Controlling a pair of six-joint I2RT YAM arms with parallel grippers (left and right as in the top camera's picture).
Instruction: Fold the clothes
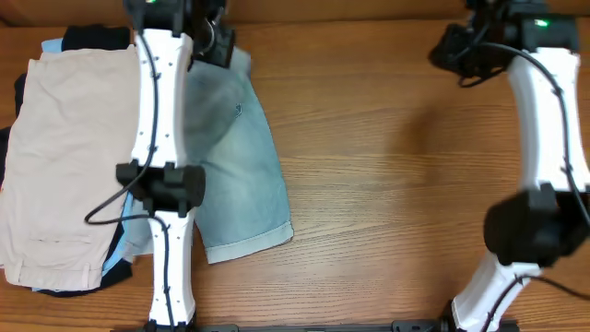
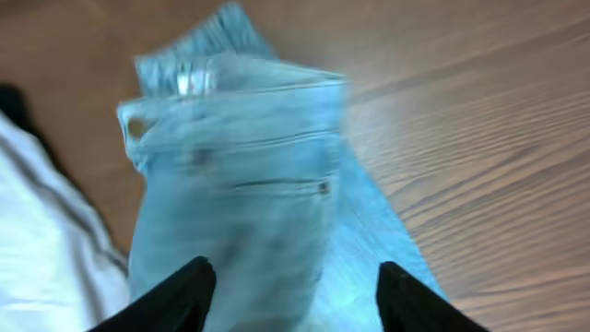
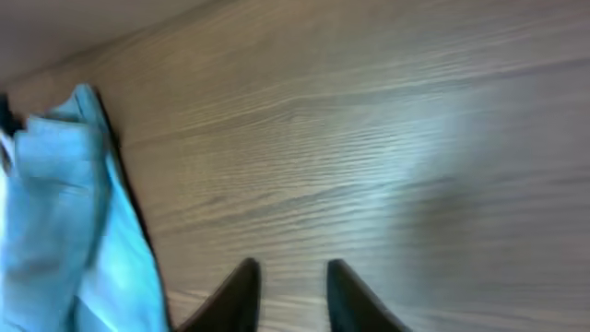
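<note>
On the tabletop, left of centre, we find the denim shorts lying beside a pile of other garments. The left gripper hovers over the denim, fingers apart, clasping nothing. The right gripper, well apart from the shorts, is parted over bare wood.

I see a wooden table, brown grain, filling the overhead view. On its left side a beige garment lies flat on top of other pieces. A black garment pokes out at the far end, dark cloth at the left edge, and a pale blue scrap under the near corner. In the left wrist view, whitish fabric sits blurred at the left.
</note>
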